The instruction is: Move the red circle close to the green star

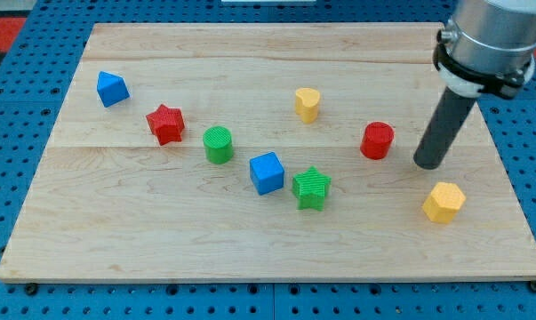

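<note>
The red circle (377, 140) stands on the wooden board, right of the middle. The green star (311, 188) lies lower and to the left of it, touching or almost touching the blue cube (267, 172). My tip (427, 164) rests on the board just right of the red circle, a small gap apart, slightly lower in the view. The rod runs up to the arm at the view's top right.
A yellow hexagon (444, 202) sits below-right of my tip. A yellow heart (308, 104) lies above the middle. A green circle (218, 145), a red star (165, 124) and a blue triangle (112, 89) lie to the left. The board's right edge (506, 142) is near.
</note>
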